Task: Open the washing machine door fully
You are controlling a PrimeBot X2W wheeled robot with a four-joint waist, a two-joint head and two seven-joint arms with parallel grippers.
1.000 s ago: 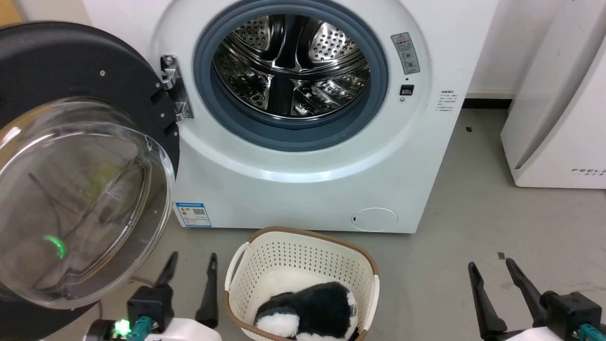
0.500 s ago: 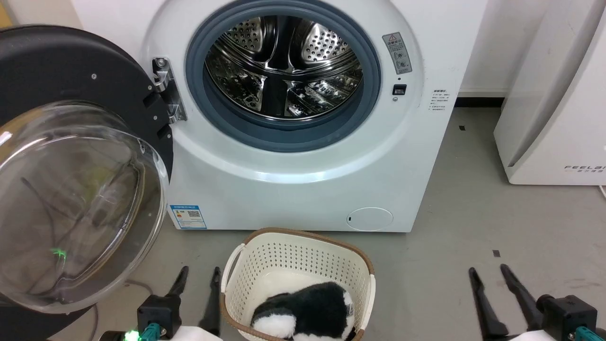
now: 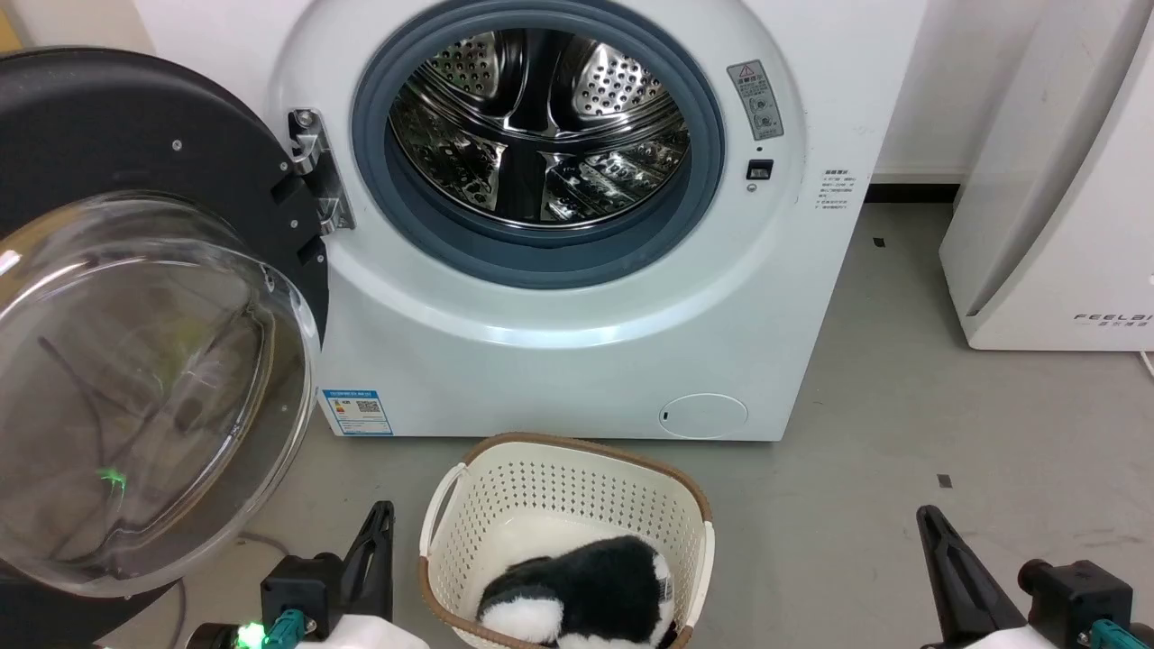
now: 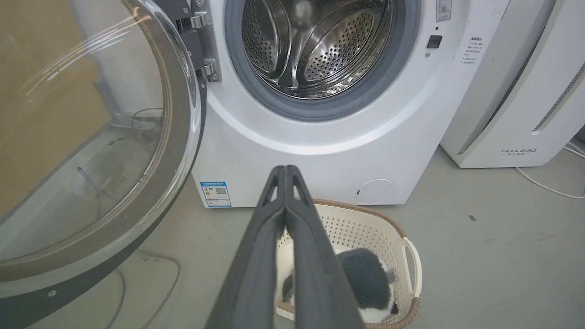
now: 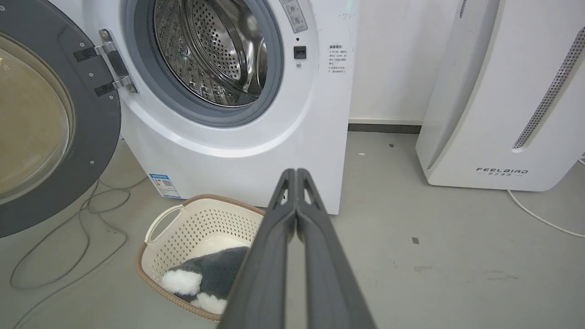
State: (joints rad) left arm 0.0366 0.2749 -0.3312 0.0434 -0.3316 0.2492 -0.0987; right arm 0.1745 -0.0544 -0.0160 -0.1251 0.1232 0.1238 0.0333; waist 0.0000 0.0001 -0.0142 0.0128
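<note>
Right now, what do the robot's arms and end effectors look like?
The left end effector and right end effector each have two long, tapering dark grey fingers with slotted tips, on a black block with a teal connector. Forearm shells are white; a green light glows on the left.

This looks like a laundry corner set up in a plain test room or lab; a white front-loading washing machine (image 3: 577, 361) stands against a bare white wall (image 5: 393, 68) with a dark skirting strip (image 5: 384, 128); near it on the floor sits a cream perforated laundry basket (image 3: 559, 491) holding a black-and-white plush toy (image 3: 595, 586); to the right stands a tall white appliance (image 5: 493, 137) with a brand name low on its front; the floor (image 3: 902, 433) is bare grey with small dark marks, and loose cables (image 5: 119, 232) trail across it at the left.
</note>
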